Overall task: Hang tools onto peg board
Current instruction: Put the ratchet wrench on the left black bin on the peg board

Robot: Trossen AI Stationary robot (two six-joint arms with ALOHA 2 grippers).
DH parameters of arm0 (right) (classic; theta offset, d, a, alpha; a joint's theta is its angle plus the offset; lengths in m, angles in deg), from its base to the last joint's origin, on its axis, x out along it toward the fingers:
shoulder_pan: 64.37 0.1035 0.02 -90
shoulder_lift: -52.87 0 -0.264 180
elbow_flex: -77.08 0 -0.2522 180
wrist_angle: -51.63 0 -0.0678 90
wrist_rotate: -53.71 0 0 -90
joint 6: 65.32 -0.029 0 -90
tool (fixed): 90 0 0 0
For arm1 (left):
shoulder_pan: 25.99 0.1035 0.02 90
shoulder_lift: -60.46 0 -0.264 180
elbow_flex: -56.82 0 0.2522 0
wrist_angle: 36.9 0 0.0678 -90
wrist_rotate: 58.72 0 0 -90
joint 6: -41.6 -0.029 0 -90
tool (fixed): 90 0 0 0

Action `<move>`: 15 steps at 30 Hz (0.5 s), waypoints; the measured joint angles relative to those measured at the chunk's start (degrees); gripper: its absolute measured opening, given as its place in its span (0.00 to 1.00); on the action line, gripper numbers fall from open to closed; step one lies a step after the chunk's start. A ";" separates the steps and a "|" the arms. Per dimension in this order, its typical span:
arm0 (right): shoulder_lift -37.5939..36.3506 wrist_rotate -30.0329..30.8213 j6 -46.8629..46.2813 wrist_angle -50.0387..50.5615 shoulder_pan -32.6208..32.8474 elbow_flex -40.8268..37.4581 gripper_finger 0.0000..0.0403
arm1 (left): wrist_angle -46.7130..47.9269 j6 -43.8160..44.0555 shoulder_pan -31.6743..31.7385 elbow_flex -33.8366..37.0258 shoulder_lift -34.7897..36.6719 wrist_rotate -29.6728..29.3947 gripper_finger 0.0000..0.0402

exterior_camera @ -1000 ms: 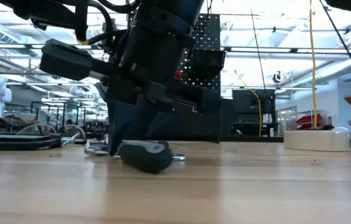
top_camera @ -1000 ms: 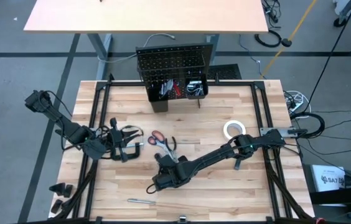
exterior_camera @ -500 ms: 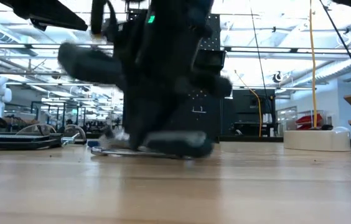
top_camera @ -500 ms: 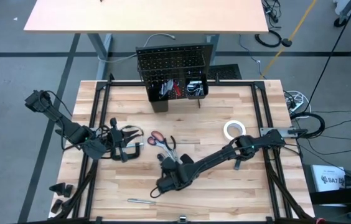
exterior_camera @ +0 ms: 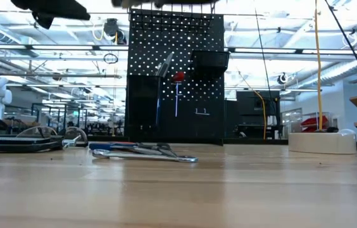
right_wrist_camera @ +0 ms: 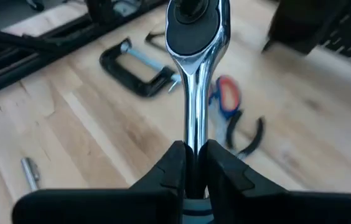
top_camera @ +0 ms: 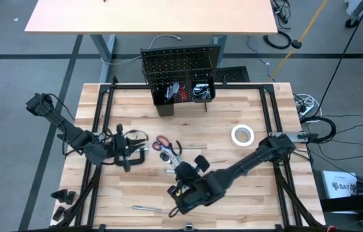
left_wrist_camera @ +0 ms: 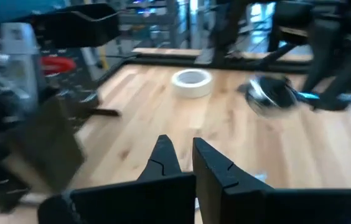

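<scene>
My right gripper (right_wrist_camera: 192, 149) hangs over the table's near middle (top_camera: 181, 188), shut on a chrome ratchet wrench (right_wrist_camera: 195, 56). The black peg board (top_camera: 178, 63) stands upright at the far edge, with small bins (top_camera: 183, 94) at its foot and a red-handled tool (exterior_camera: 178, 77) on it. Red-handled scissors (top_camera: 162, 143) and pliers (top_camera: 176, 152) lie flat mid-table. A black C-clamp (right_wrist_camera: 135, 70) lies to their left. My left gripper (top_camera: 129, 158) waits shut above the table's left part, beside the clamp, holding nothing. My right gripper pinches the wrench's chrome shaft (right_wrist_camera: 194, 132) between its two fingers, at the end toward the handle. The wrench lies along the fingers and sticks out ahead of them, its round head (right_wrist_camera: 197, 18) foremost. It is lifted clear of the table.
A white tape roll (top_camera: 242, 135) lies right of centre. A small metal bit (top_camera: 146, 208) lies near the front edge. Black frame rails (top_camera: 101, 122) run along the table's sides. Bare wood shows between the scissors and the peg board.
My right gripper has risen from the table with the wrench and turned at the wrist. The wrench's dark handle lay on the table a second ago and is now lifted clear. The gripper has left the low view.
</scene>
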 joint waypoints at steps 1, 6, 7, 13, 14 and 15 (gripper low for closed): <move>-0.82 1.10 0.04 0.91 0.56 0.00 0.09 | -1.39 -0.75 0.00 0.00 -0.29 1.06 0.00; -5.80 6.16 -2.29 9.94 4.28 0.00 0.08 | -10.53 -5.97 0.00 -0.02 -4.34 5.75 0.00; -6.79 7.13 -4.25 12.99 5.19 0.00 0.08 | -12.39 -7.58 0.02 -0.02 -5.68 6.96 0.00; -11.01 8.63 -13.60 27.67 8.40 0.00 0.08 | -25.89 -13.77 1.16 -0.04 -15.43 9.13 0.04; -11.97 8.98 -13.15 27.78 8.55 -0.18 0.08 | -28.24 -13.67 1.71 -0.04 -16.98 9.15 0.06; -13.23 9.19 -10.39 27.38 8.63 -0.87 0.08 | -30.86 -13.38 2.30 -0.02 -18.27 9.13 0.09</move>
